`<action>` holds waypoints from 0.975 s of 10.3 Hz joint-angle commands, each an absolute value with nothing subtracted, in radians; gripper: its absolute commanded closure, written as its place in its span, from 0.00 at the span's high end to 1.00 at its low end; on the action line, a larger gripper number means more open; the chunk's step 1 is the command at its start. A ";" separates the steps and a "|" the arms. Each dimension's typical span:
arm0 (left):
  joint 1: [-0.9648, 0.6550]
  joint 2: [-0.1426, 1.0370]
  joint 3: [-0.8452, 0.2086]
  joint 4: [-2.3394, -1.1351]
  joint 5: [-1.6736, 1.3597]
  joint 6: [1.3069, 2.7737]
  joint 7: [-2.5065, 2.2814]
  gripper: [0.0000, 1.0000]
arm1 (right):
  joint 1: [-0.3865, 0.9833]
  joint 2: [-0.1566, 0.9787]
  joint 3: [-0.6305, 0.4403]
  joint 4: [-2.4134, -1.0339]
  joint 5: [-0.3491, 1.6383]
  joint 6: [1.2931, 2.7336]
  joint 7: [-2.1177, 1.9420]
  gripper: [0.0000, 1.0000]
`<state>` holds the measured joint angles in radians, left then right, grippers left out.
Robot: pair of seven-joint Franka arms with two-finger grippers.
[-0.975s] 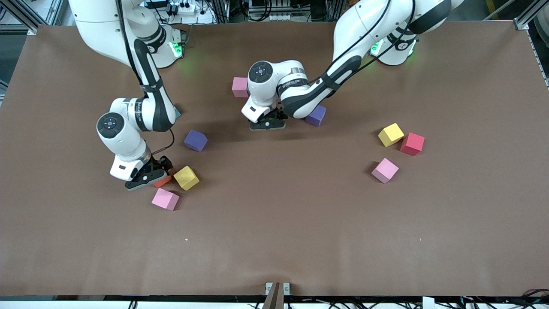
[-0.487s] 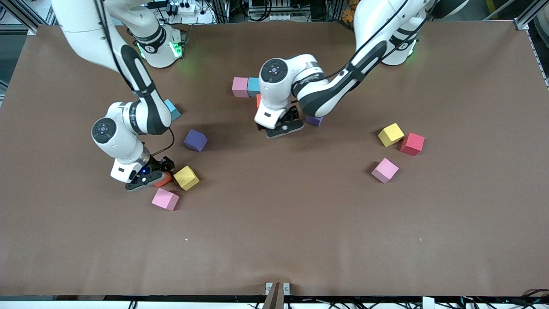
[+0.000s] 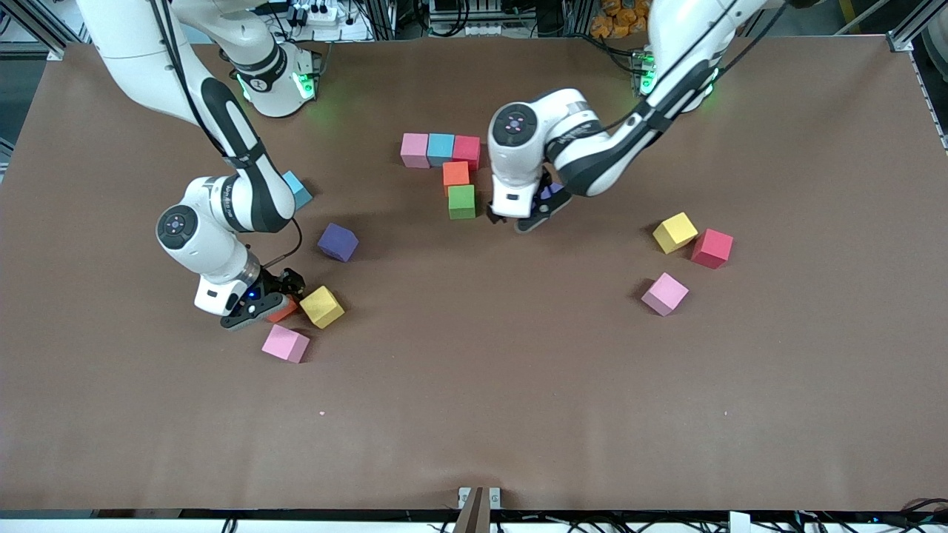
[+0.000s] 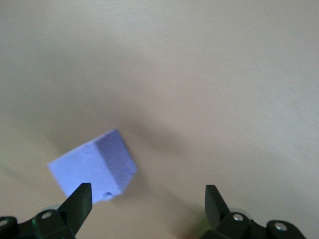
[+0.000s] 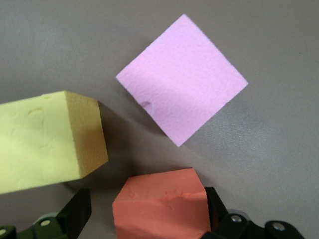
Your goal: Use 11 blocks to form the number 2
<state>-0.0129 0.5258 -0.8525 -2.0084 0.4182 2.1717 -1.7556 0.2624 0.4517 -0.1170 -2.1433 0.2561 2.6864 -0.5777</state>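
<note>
pulling away toward its own end, the left gripper (image 3: 527,217), fingers apart, uncovers five joined blocks (image 3: 452,169); right gripper (image 3: 255,305), fingers apart, straddles an orange block (image 5: 162,206) unclamped.

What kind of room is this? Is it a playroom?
More likely a robot lab. Two white robot arms are bolted to a brown table, metal frame and cables run along the edges, and the foam blocks are for the robots.

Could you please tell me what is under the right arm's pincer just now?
An orange foam cube sits between the right pincer's open fingers, beside a yellow foam cube and a pink foam cube; the orange cube's lower part is covered.
</note>
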 commanded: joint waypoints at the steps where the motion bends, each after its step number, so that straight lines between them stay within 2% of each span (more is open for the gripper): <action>1: 0.078 0.460 -0.920 -2.153 0.396 2.253 -1.813 1.00 | 0.168 0.440 -0.077 -2.146 0.272 2.648 -0.699 1.00; 5: 0.080 0.448 -0.920 -2.267 0.495 2.379 -2.095 1.00 | 0.068 0.463 0.030 -2.138 0.273 2.660 -0.693 1.00; 8: 0.094 0.452 -0.920 -2.293 0.525 2.393 -2.166 1.00 | 0.072 0.463 0.032 -2.131 0.273 2.649 -0.693 1.00; 9: 0.094 0.460 -0.917 -2.293 0.525 2.395 -2.171 1.00 | 0.075 0.462 0.032 -2.129 0.268 2.649 -0.706 0.82; 10: 0.094 0.463 -0.914 -2.293 0.526 2.408 -2.195 1.00 | 0.075 0.462 0.031 -2.112 0.255 2.648 -0.727 0.58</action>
<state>0.0829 0.4903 -0.9104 -2.2682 0.5002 2.3773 -2.1471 0.0944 0.4595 0.0143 -2.1372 0.2547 2.6562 -0.6906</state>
